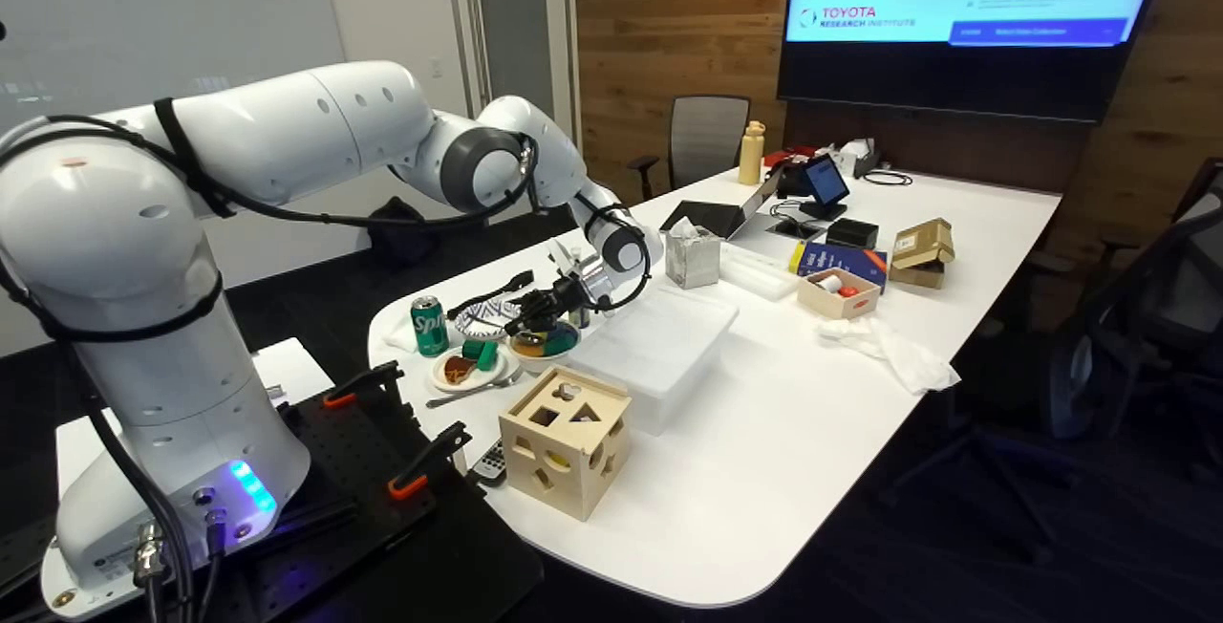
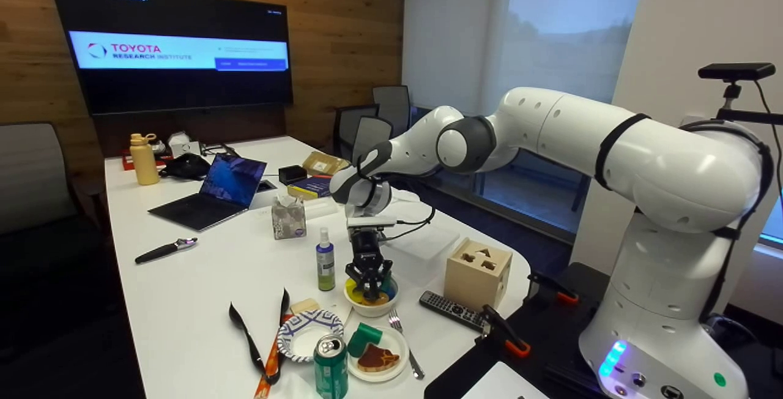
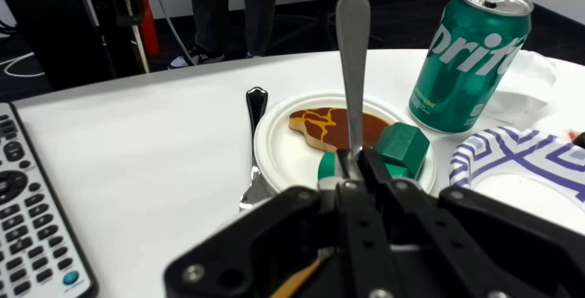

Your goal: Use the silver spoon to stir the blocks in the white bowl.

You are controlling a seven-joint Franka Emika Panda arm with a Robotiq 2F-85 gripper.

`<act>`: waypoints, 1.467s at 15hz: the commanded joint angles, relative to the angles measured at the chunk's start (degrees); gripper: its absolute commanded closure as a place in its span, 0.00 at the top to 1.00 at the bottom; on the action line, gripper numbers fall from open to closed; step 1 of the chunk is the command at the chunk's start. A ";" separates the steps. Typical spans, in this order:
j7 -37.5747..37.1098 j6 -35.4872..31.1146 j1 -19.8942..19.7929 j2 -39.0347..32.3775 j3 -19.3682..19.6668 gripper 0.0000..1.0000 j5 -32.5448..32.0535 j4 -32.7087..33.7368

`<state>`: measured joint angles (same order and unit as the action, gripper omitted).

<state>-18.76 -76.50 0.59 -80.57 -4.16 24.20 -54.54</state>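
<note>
Claw (image 3: 358, 161): clenched on silver spoon (image 3: 353, 60), whose handle points to 12 o'clock in the wrist view, presumably so the head aims down for stirring. Spoon head: hidden. White bowl (image 2: 371, 311): beneath the claw in both exterior views, wall likely penning the blocks (image 2: 353, 289); claw obscures some, contact unclear. Plate (image 2: 394, 339): 6 o'clock of bowl, exterior view. Remote (image 3: 36, 225): about 9 o'clock, wrist view, cut off.

Your arm (image 1: 287, 126) rises from its base (image 1: 191, 451), stretches forward and bends down to the wrist (image 1: 626, 250); your claw (image 3: 357, 158) slants downward, its black fingers (image 3: 372, 165) pinched close together in the wrist view.
</note>
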 commanded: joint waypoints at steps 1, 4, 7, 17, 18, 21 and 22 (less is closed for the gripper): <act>-2.73 -2.18 1.64 -0.93 1.69 0.02 -1.53 2.64; -2.95 -4.19 2.51 -0.43 2.67 0.02 -2.44 2.84; -2.29 -7.30 3.62 1.02 3.39 0.02 -3.23 1.96; 1.01 -14.58 5.89 6.77 2.67 0.02 -3.82 -5.58; 1.36 -14.72 5.80 7.50 2.51 0.02 -3.65 -6.80; 4.88 -14.26 5.12 11.24 1.60 0.02 -3.17 -12.43; 6.93 -13.75 4.68 12.73 1.24 0.02 -3.07 -14.57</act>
<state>-16.03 -89.44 6.13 -74.84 -2.04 20.67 -59.30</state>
